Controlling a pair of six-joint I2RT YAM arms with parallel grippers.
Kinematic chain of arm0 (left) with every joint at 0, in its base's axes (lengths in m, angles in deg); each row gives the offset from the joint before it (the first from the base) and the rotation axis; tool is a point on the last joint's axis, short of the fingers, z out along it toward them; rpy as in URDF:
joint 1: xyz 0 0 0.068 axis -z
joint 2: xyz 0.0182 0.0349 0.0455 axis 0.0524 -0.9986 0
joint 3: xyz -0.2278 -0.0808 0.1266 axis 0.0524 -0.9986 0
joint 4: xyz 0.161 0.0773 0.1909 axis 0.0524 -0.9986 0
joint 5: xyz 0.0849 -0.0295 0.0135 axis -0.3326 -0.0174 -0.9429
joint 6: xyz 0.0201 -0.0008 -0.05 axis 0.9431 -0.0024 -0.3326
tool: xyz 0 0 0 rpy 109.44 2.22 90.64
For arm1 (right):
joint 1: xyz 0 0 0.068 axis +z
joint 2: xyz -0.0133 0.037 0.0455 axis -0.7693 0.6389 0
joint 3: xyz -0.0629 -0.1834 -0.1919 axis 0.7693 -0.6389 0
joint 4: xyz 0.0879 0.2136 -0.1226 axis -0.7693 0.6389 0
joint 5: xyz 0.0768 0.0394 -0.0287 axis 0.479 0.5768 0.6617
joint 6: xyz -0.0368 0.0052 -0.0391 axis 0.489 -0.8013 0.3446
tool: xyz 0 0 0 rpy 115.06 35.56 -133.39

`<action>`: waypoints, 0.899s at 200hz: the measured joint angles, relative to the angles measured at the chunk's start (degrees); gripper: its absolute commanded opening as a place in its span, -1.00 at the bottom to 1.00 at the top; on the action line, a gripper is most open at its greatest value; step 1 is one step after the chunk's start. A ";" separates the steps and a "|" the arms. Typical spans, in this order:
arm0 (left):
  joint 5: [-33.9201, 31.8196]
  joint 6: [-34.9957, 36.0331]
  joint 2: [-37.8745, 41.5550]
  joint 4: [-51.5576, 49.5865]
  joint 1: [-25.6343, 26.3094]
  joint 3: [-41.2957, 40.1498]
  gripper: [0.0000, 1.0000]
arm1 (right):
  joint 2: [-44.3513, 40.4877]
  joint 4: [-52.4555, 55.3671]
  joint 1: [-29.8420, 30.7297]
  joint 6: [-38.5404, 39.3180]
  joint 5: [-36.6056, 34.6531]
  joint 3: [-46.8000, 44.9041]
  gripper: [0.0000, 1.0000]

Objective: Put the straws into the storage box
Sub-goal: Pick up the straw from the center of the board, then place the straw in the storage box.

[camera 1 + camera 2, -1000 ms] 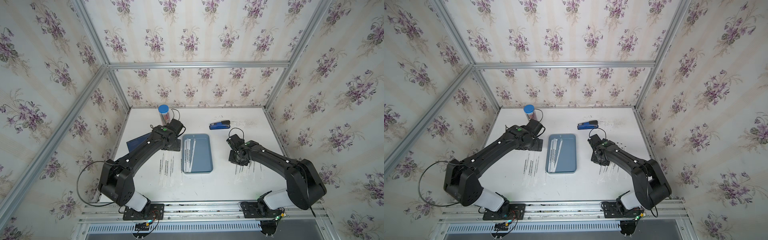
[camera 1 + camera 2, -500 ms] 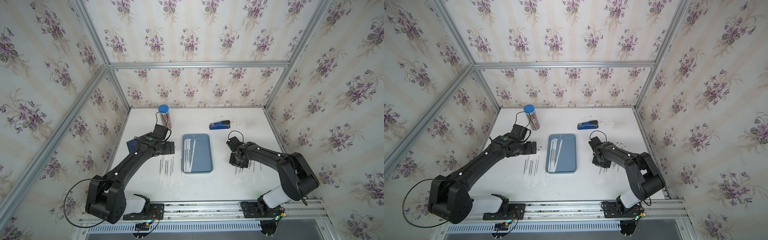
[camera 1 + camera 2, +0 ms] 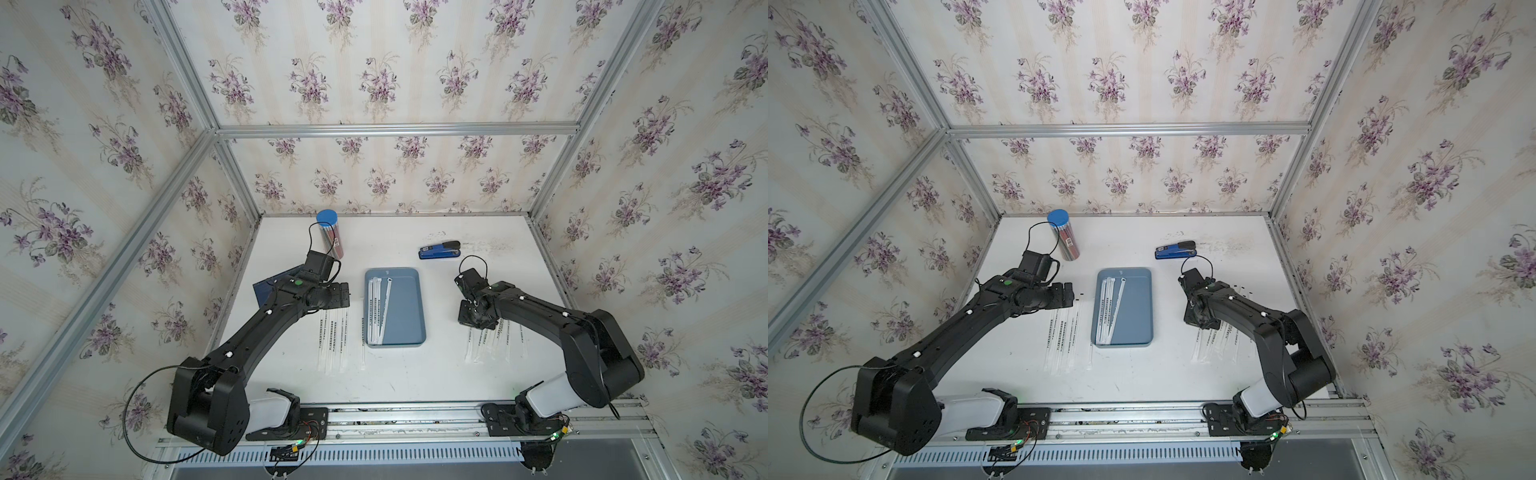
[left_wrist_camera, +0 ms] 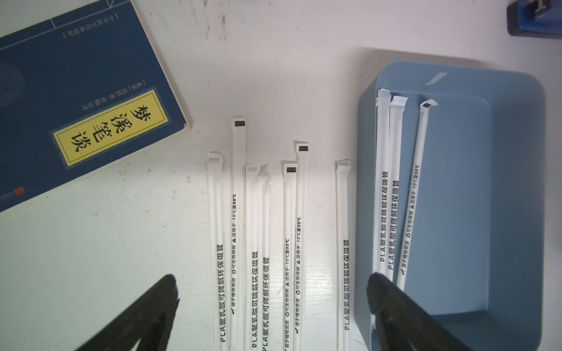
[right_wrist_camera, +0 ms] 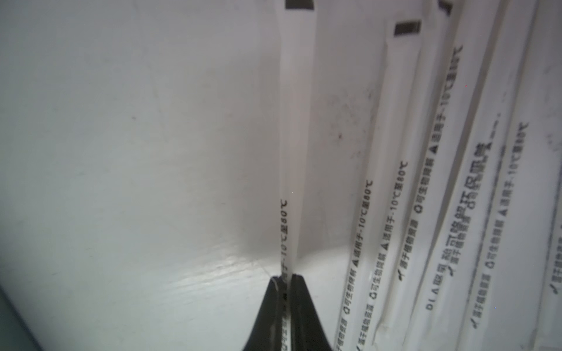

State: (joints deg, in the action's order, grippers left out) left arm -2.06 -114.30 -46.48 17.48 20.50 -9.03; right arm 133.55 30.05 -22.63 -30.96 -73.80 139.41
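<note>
White straws point(image 4: 290, 212) carry black lettering; the box point(image 4: 456, 212) is grey-blue; the book point(image 4: 76, 76) navy with yellow label; wallpaper point(image 3: 374, 83) shows purple flowers.

White table point(image 3: 415, 374): storage box point(image 3: 407, 307), straws point(image 4: 238, 167), navy book point(image 3: 266, 289), stapler point(image 3: 439, 249), pencil tube point(image 3: 332, 239).

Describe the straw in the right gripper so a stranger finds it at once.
Find the grey-blue storage box in the middle of the white table; on the robot's right of it lies a row of wrapped straws. The wanted straw is the only one pinched by the shut right gripper, with bare table between it and its close-packed neighbours.
</note>
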 measured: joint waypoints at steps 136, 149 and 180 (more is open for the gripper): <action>4.00 -4.04 -0.85 3.56 1.73 -3.58 0.83 | 31.76 7.63 21.24 -5.03 1.60 47.69 -0.78; 4.15 -4.22 -0.85 3.91 1.73 -3.93 0.83 | 34.27 7.54 21.88 -5.86 1.90 48.63 -0.78; 4.22 -4.20 -0.61 4.92 1.73 -5.05 0.83 | 37.97 7.72 22.75 -6.62 2.89 48.87 -0.78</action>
State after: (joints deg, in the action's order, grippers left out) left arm 2.16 -118.50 -47.09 22.39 22.23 -14.08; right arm 171.52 37.77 0.12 -37.58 -70.91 188.28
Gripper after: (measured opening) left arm 0.913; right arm 0.111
